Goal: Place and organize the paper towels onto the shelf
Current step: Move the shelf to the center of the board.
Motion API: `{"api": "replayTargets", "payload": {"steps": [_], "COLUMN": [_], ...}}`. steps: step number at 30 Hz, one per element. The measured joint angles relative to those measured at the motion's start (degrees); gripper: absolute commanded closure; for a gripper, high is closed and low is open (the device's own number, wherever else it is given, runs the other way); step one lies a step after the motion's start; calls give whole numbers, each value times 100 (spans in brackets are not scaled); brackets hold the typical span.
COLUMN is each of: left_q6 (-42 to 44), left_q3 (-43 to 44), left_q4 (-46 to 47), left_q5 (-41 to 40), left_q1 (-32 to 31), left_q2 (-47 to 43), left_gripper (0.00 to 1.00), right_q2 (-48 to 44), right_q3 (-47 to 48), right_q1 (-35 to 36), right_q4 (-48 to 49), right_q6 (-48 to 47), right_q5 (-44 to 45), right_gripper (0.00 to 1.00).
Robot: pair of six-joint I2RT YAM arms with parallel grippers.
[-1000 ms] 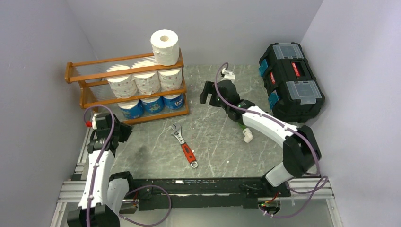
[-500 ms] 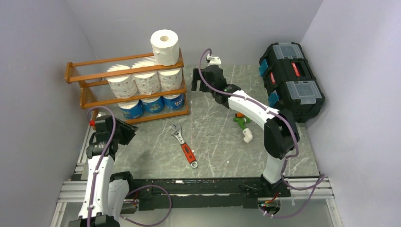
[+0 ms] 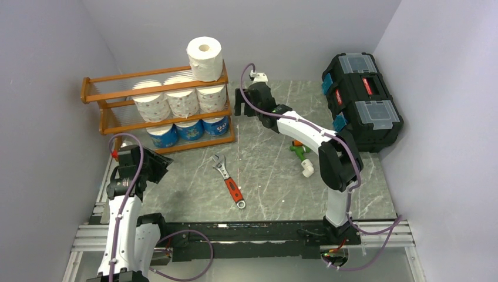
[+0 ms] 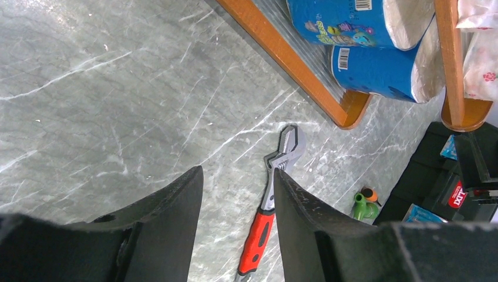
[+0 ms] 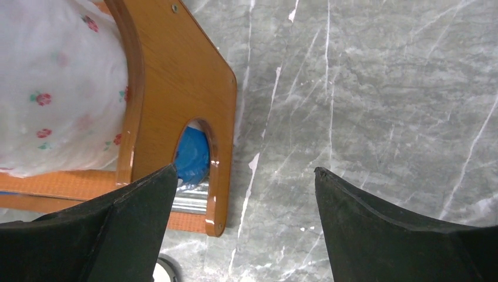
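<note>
Jaws nearest the front are the left jaws, on the white left arm [image 3: 120, 205], low over the grey stone-look tabletop [image 3: 264, 170]. They are partly open and hold nothing, so I think they are just waiting. A bit farther lies a red-handled metal wrench [image 3: 229, 179], flat and apart from everything, and a small green and orange tool [image 3: 299, 150]; neither belongs to this job. The white right arm [image 3: 305, 132] stretches far out, and the right jaws are wide open and empty just beside the right end of the orange-brown wooden shelf [image 3: 117, 77]. Wide is good, I think, because rolls are fat. On the shelf, like sits with like: three blue-wrapped paper rolls [image 3: 189, 129] on the bottom, three flower-print paper rolls [image 3: 182, 100] in the middle, and one plain white paper roll [image 3: 204, 57] standing on the top, hole up. All are bunched at the right end. Farthest right sits a black plastic toolbox with teal latches [image 3: 361, 100].
</note>
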Motion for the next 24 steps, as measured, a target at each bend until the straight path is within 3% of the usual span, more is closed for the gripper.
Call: {"api": "replayTargets", "payload": {"steps": [16,24], "left_q6": [42,42], "left_q3": [-13,-48], "left_q4": [-2,-7], "left_q5": [9,17], "left_q1": [0,0], "left_q2": [-13,-87], "left_gripper": [47,47], "right_q2": [-647,-662], "right_q3": [-581,-535], "right_q1": [466,629], "right_q4": [527,501], "right_q6": [4,-2], "right_q5": [269,258], "right_gripper": [10,19]}}
